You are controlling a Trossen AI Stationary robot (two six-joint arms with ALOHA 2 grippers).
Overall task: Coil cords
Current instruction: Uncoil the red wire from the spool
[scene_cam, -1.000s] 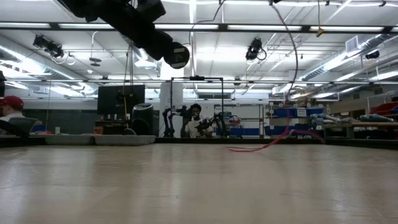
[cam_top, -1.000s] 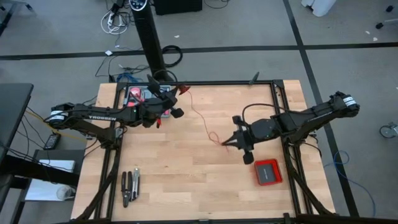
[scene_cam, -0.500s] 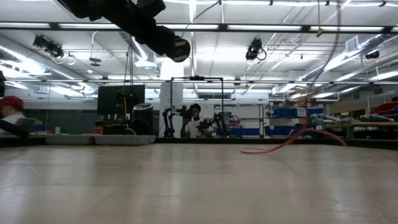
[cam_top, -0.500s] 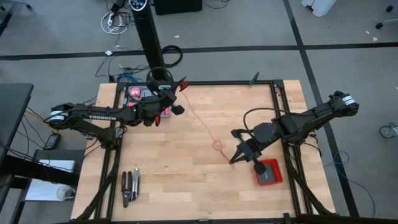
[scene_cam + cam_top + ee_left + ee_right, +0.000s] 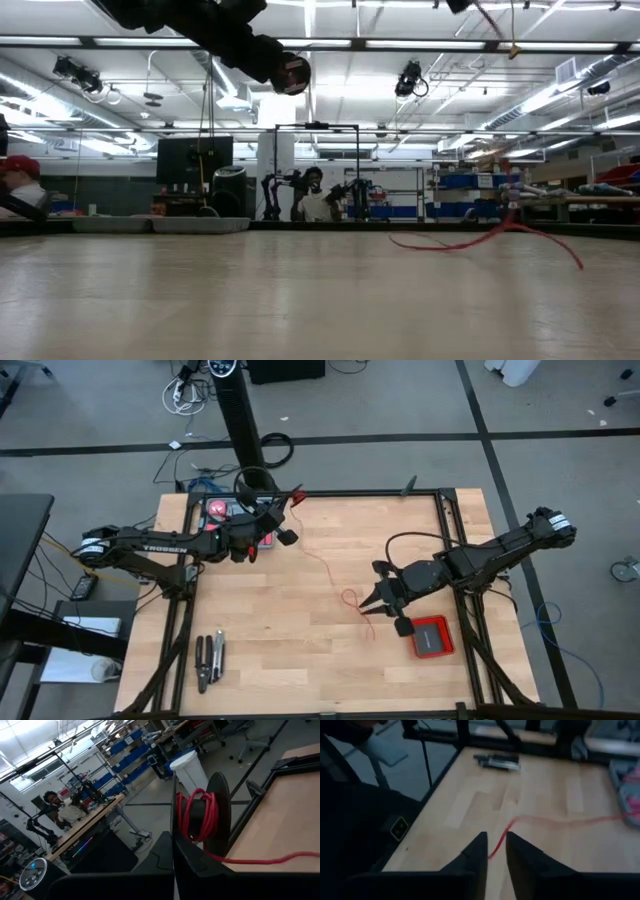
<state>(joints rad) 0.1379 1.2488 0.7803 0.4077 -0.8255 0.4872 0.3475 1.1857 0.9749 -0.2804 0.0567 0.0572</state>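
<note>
Mid-winding: left pincer, clamped on the black spool at the desk's far left, part-wound with red wire. Slack trailing right toward the right pincer, parted around the strand. Next, probably: feeding slack spoolward, tangle-free.

A robotics lab: storage shelving, ceiling strip lights, seated person.

The table is topped in pale, matt wood planks framed in dark metal. The red wire, smooth and slightly glossy, is wound on a matt black spool.
</note>
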